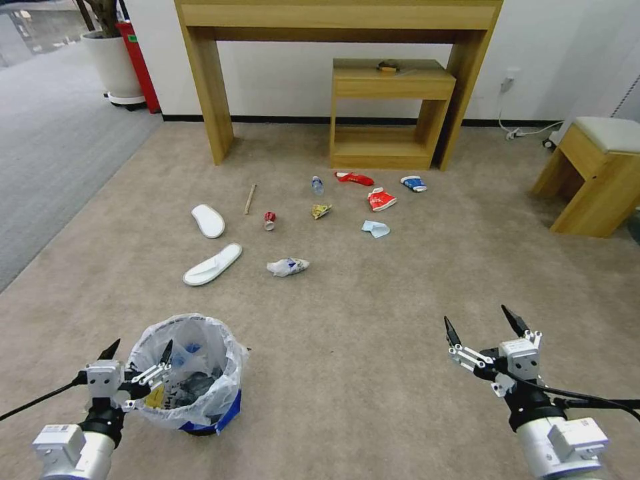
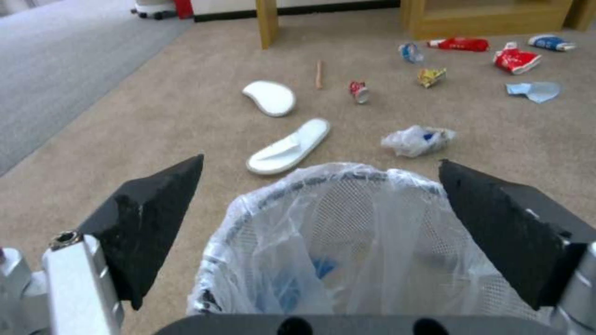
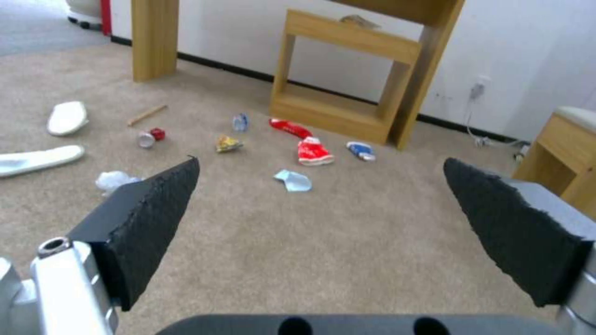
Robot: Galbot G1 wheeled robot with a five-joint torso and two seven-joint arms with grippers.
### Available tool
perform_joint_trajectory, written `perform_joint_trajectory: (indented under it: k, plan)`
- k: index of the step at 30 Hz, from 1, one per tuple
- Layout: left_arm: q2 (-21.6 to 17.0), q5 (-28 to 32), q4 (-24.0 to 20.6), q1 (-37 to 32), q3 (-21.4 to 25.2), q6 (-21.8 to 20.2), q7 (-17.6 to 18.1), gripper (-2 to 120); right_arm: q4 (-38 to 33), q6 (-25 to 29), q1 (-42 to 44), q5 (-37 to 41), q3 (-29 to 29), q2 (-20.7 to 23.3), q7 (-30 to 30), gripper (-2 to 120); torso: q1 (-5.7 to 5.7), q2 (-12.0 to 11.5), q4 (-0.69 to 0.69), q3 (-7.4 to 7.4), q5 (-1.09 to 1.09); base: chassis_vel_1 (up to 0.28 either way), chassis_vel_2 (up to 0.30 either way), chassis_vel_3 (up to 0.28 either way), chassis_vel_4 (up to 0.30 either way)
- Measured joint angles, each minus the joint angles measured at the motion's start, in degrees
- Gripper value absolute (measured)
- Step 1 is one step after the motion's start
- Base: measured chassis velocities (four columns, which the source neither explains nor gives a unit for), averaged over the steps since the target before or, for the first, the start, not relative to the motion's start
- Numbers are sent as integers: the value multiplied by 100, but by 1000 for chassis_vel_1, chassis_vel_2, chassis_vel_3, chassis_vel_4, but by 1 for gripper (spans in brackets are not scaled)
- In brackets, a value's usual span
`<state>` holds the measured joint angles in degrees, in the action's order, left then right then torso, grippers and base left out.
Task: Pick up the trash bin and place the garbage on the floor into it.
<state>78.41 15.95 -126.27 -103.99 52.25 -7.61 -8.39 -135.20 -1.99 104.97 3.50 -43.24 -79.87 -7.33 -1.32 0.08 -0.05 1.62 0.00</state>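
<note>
The trash bin (image 1: 190,373) stands on the beige floor (image 1: 373,347) at the near left, lined with a crinkly white bag. My left gripper (image 1: 140,350) is open at its near-left rim, one finger over the mouth; in the left wrist view the trash bin (image 2: 348,242) sits between the open left gripper (image 2: 320,160) fingers. Garbage lies farther ahead: two white slippers (image 1: 208,221), a stick (image 1: 249,199), a red can (image 1: 269,219), a bottle (image 1: 317,185), red wrappers (image 1: 381,199), a crumpled white wrapper (image 1: 287,267). My right gripper (image 1: 477,319) hangs open over bare carpet.
A tall wooden table (image 1: 207,87) and a low shelf (image 1: 393,113) stand against the far wall. A wooden stool (image 1: 600,173) is at the right, a white plant pot (image 1: 117,67) at the far left, with grey carpet (image 1: 47,153) beside it.
</note>
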Motion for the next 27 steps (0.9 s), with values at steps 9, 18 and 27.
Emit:
perform_joint_trajectory:
  k: [9,18,27]
  plan:
    - [-62,35,-45,22,-127,-307,98,100,80,-195,-41,63,-17,-123,6,100,0,0,0,0,0,0,0,0,0]
    - [-172,81,-74,91,-143,-506,264,100,128,-309,-75,233,18,-158,-53,100,0,0,0,0,0,0,0,0,0]
    - [-518,297,-52,211,-97,-1068,425,100,136,-440,-77,457,13,-146,-44,100,0,0,1,0,0,0,0,0,0]
